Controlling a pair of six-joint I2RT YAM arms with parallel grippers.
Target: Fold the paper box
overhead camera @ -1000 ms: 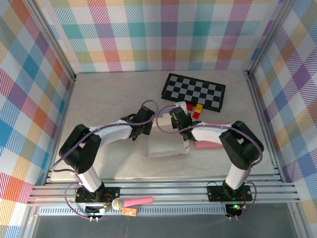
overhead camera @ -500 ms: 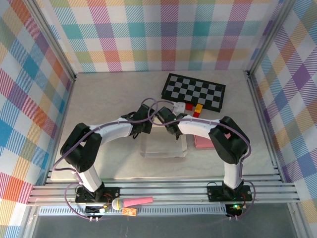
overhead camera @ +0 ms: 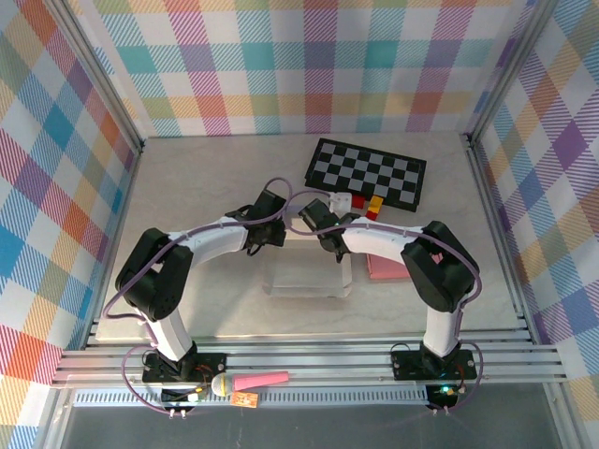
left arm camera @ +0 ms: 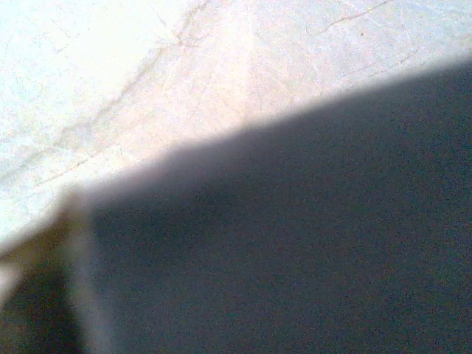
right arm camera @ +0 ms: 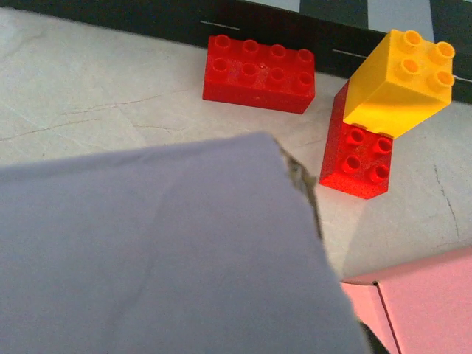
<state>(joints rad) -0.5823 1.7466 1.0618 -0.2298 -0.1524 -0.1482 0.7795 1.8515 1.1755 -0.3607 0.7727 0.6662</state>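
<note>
paper box [overhead camera: 309,278]: white, lay on the near side of the checkerboard [overhead camera: 367,174] | left gripper [overhead camera: 279,234]: near-left of checkerboard, jaw state could not be told | right gripper [overhead camera: 309,223]: beside checkerboard's near-left corner, jaws closed; hold on paper box unclear

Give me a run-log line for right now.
paper box: mid-table, both jaws at its far side | right jaws: shut | left jaws: unclear | red brick, checkerboard: beyond box
</note>
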